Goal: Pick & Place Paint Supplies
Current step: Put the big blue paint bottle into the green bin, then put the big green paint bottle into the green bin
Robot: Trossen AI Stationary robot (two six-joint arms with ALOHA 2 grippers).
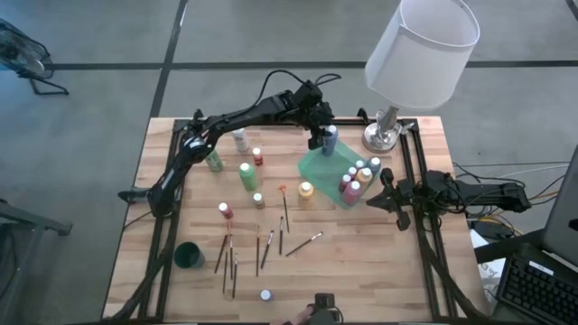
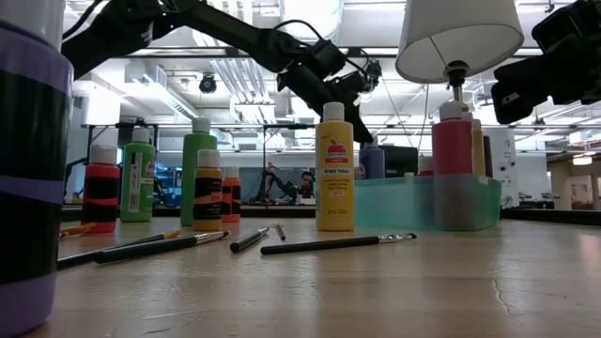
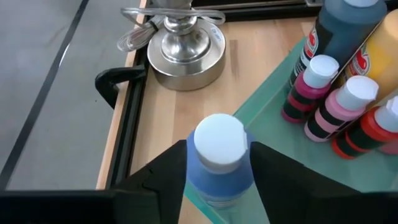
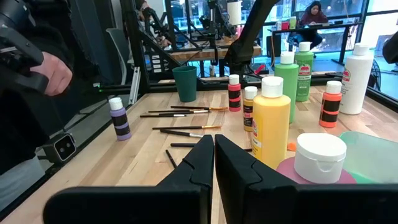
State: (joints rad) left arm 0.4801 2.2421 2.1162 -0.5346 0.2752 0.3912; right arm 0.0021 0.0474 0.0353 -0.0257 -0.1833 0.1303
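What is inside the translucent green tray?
The translucent green tray holds white-capped paint bottles in one corner and a blue bottle between the left gripper's fingers. Its floor beneath them is covered.

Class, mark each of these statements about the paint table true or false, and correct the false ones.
1. The left hand has a blue bottle between its fingers at the green tray. True.
2. The lamp stands in the middle of the table. False: it stands at a far corner, beside the tray.
3. Several brushes lie loose on the wood. True.
4. The right hand grips a yellow bottle. False: it is shut on nothing.
5. The dark green cup sits inside the tray. False: it stands on the table, far from the tray.
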